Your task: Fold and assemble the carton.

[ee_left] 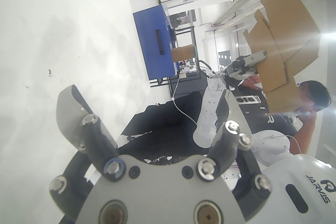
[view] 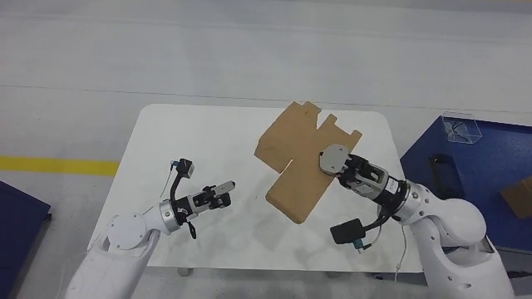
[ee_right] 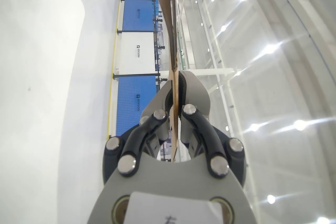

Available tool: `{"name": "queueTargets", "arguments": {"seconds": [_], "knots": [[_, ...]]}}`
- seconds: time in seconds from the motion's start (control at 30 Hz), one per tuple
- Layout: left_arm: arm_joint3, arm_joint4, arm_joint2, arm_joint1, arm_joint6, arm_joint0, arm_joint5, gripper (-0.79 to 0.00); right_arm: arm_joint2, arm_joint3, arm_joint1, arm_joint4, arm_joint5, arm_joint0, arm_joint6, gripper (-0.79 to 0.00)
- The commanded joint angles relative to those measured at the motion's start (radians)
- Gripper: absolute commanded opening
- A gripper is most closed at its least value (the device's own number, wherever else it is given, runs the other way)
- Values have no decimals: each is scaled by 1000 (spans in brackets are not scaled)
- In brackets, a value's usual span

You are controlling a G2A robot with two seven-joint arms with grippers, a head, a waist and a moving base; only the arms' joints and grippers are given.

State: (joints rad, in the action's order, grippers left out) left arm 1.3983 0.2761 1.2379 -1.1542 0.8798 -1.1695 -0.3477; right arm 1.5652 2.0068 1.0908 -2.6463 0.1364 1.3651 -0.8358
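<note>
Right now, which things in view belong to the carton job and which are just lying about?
Job: flat brown cardboard carton, held off the white table by the right gripper; left gripper, open and empty.
Lying about: blue cabinet beside the table; clear plastic box on it.

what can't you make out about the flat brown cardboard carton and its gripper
Flat brown cardboard carton: underside hidden by the sheet itself, top view.
Its flaps and creases: carton seen edge-on, right wrist view.
One carton edge: washed out by glare, left wrist view.
Right gripper: its lower finger sits under the carton, top view.
</note>
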Motion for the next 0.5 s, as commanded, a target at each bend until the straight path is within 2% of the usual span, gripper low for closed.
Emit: {"name": "queueTargets", "arguments": {"seconds": [0.0,0.13,0.3,0.4,0.47], "knots": [[0,0,0,0,0,0,0,0,-10,1,-3,-36,-34,6,-23,-785],[0,0,0,0,0,0,0,0,-34,9,-6,-46,-83,24,-41,-785],[0,0,0,0,0,0,0,0,-47,27,-6,27,-107,51,-56,-785],[0,0,0,0,0,0,0,0,-47,21,-5,183,-18,59,-62,-785],[0,0,0,0,0,0,0,0,-46,1,-4,361,109,54,-70,-785]]}}
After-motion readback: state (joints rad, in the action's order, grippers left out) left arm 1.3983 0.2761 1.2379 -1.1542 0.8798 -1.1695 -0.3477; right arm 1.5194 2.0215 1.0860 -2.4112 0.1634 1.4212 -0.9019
